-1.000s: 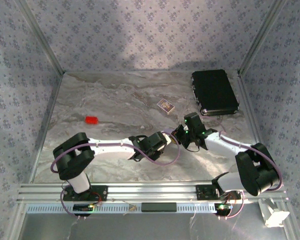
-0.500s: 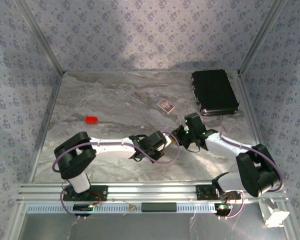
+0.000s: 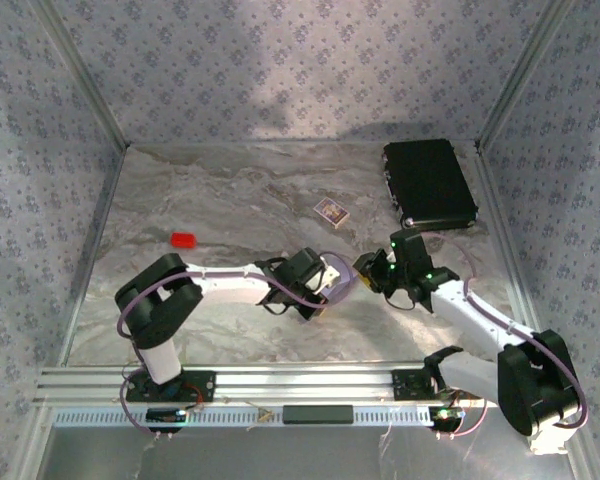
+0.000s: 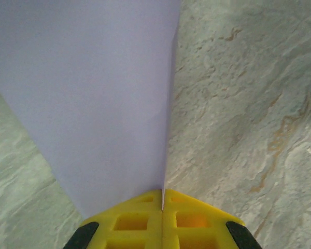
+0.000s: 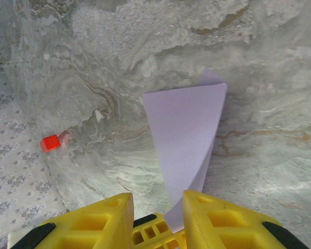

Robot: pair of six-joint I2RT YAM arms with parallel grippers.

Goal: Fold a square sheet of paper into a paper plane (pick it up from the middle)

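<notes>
The pale lilac sheet of paper is folded lengthwise into a tapering dart, the paper plane, and hangs just above the marbled table. My left gripper is shut on its narrow end, with the paper fanning out ahead of the yellow fingers. My right gripper is open; the paper's narrow end is beyond its fingers, in the left gripper. In the top view the two grippers face each other at mid-table, the left gripper and the right gripper, with a sliver of paper between them.
A small red block lies at the left. A small patterned card lies just beyond the grippers. A black case sits at the back right. Patterned walls enclose the table.
My right gripper has opened and let go of the paper, and the right arm has swung out to the right. The left gripper stays shut on the paper.
</notes>
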